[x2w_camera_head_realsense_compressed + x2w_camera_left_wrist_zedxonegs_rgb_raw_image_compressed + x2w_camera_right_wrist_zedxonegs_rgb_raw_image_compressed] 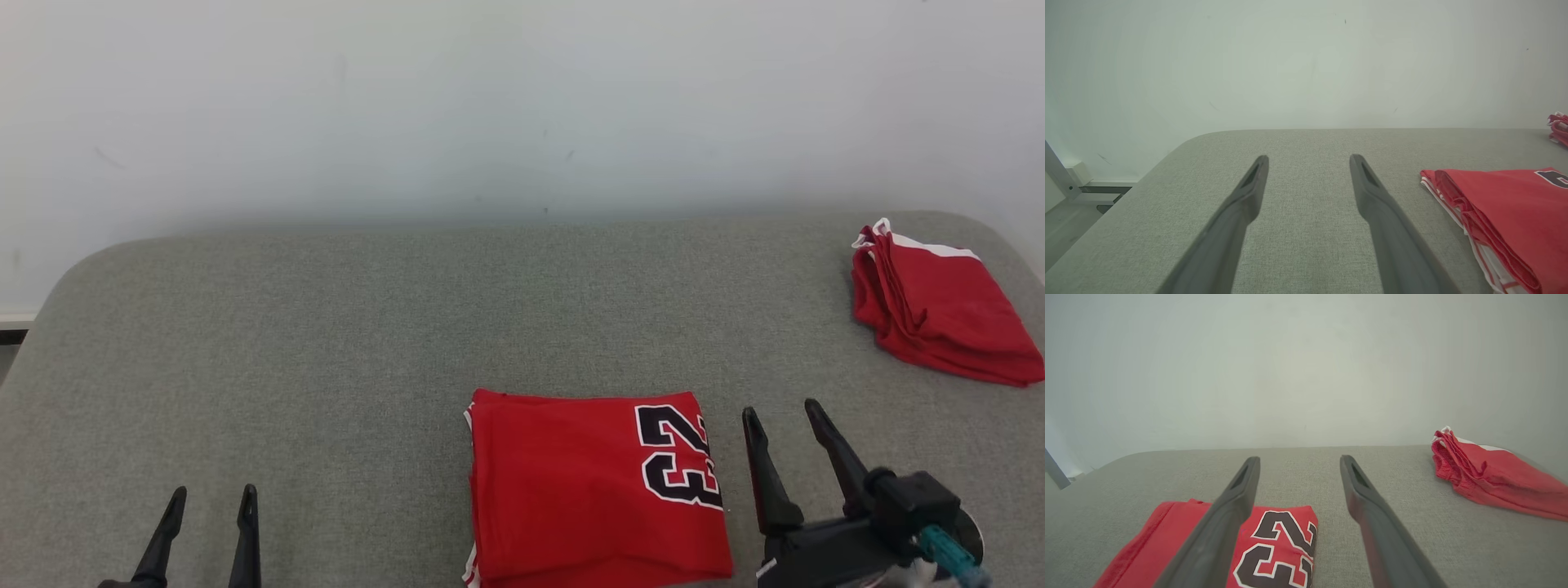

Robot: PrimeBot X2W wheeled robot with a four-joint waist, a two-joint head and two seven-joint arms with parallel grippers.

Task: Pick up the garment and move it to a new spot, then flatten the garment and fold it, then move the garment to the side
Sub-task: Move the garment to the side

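Judging by the neat square fold, down to the last step: shifting the red jersey point(596, 490) to the side. Found at the near middle of the grey tabletop point(326, 343), number patch facing up, stacked layer edges showing along its left side in the left wrist view. Right pincer point(780, 408) spread wide and empty, poised just beside the jersey's right edge, not touching it. Left pincer point(214, 490) likewise spread and pinching nothing, well off to the left over bare cloth.

To do it well: come in low from both sides, slip the lower finger of each pincer under the whole stack rather than the top layer alone, and pinch through every fold at once. Lift level, only enough to clear the surface, with both sides travelling together to keep the fold from splaying. Set down flat and let go only once at rest.

Around: a second folded red garment point(939, 318) at the far right corner, well apart from the jersey. Best to stop short of it rather than land on top. Pale wall point(490, 106) behind the far edge. Nothing else in the path to the right but the right pincer itself. Jersey's near edge cut off at the bottom of the head view, so no telling how close to the rim; avoid pulling it nearer.
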